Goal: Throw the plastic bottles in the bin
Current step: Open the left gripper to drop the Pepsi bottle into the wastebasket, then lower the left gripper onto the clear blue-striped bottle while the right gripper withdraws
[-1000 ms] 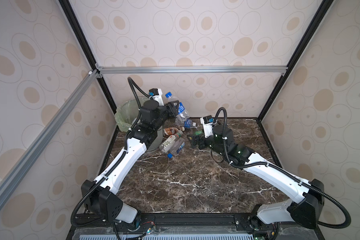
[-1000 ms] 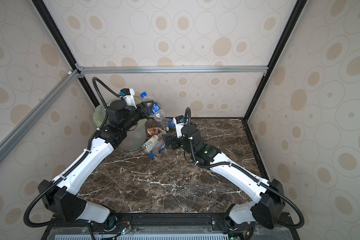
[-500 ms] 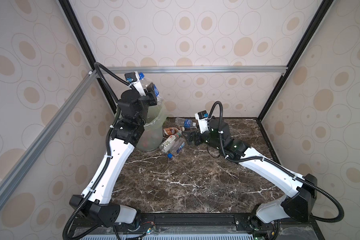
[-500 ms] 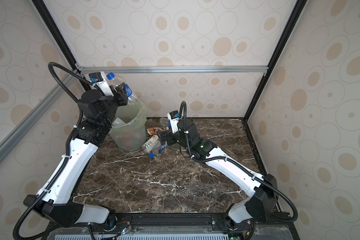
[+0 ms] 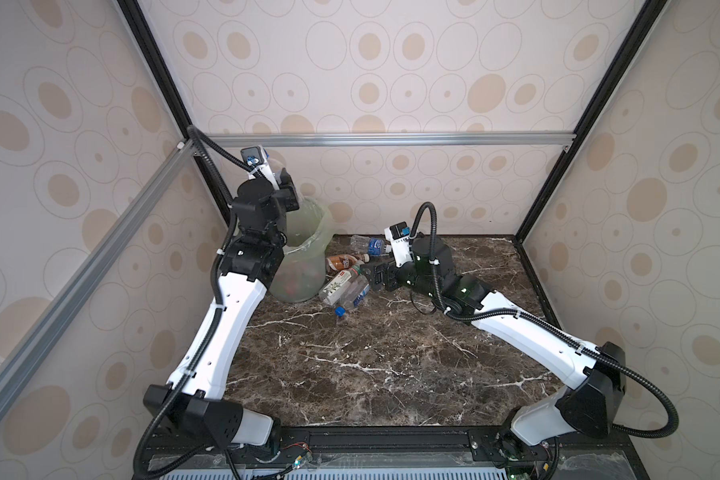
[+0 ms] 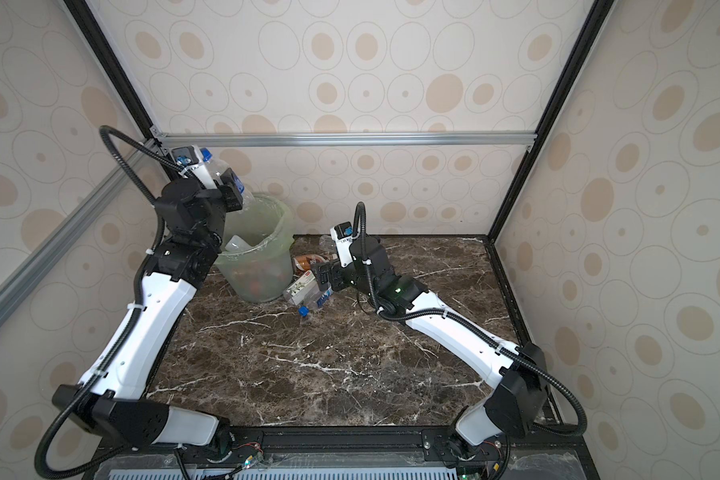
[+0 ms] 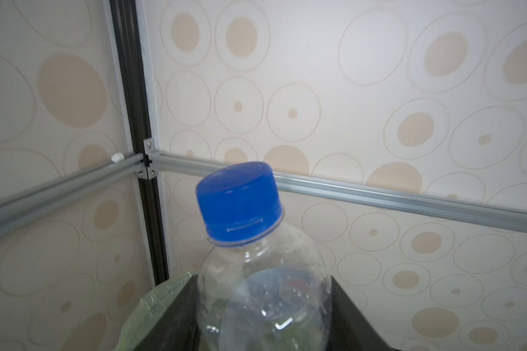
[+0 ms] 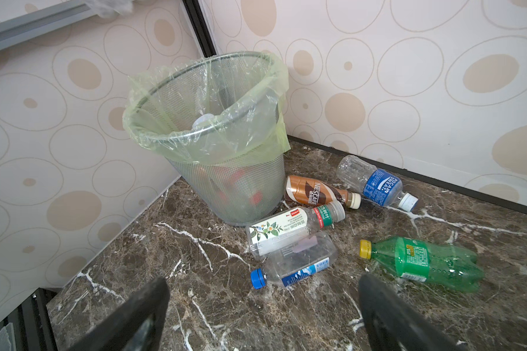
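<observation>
My left gripper (image 6: 230, 188) is raised over the bin (image 6: 267, 249), opening around a clear plastic bottle (image 7: 262, 288) with a blue cap (image 7: 239, 203); its black jaws are on both sides. The bin (image 8: 235, 188), lined with a green bag, stands in the back left corner with bottles inside. Beside it lie a brown bottle (image 8: 314, 191), a blue-labelled one (image 8: 378, 184), a white-labelled one (image 8: 282, 229), a clear blue-capped one (image 8: 295, 264) and a green one (image 8: 423, 261). My right gripper (image 8: 262, 319) hovers open well above the marble just short of this pile (image 5: 346, 286).
Patterned walls close in behind and left of the bin, with a black corner post (image 7: 140, 121) and aluminium rails (image 5: 391, 139) at mid height. The dark marble table (image 5: 391, 365) stretches toward the front.
The left arm has carried the blue-capped bottle from the pile up and left to above the bin. The right gripper has crept a little toward the pile, still open.
</observation>
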`<state>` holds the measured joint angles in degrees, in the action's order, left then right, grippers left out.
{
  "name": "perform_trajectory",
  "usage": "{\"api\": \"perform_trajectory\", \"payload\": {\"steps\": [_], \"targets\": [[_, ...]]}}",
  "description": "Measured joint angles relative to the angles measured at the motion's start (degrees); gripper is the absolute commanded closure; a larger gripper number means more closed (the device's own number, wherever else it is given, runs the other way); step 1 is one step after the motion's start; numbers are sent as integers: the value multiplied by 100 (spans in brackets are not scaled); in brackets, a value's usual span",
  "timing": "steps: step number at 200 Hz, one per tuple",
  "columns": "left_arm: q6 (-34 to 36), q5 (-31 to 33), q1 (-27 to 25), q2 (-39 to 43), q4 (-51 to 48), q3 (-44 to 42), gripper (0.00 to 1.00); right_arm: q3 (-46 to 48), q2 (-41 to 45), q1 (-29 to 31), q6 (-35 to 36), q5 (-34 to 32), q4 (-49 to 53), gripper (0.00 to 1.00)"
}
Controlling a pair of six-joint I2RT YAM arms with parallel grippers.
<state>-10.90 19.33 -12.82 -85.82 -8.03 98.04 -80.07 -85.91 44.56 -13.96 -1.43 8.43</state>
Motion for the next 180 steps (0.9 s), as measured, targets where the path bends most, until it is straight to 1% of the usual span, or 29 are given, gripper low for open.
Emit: {"api": "perform_trajectory", "payload": {"steps": [4,7,19,37,62,81,104,122,144,180], "targets": [[-90,-28,35,-149,-142,92,3,0,-4,0,2,0,4,0],[-98,-50,55,-260,-221,142,1,0,-4,0,4,0,15,0],[-278,-184,116,-640,-581,247,1,0,-4,0,13,0,24,0],[-494,-479,109,-879,-1069,247,1,0,-4,0,17,0,20,0],[-688,-791,-26,-798,-1390,474,1,0,-4,0,13,0,15,0],[-778,-931,-240,-632,-1377,769,1,15,-4,0,2,-2,9,0],[-898,-1152,-525,-326,-1351,820,1,118,4,0,-22,-52,-37,0],[-994,-1318,-708,-129,-1294,662,1,299,66,-35,-76,-111,-28,0],[-1073,-1434,-831,-7,-1261,262,1,533,225,-131,-122,-157,33,0],[-1121,-1526,-951,-33,-1368,-492,1,1117,802,-459,-229,-339,153,0]]}}
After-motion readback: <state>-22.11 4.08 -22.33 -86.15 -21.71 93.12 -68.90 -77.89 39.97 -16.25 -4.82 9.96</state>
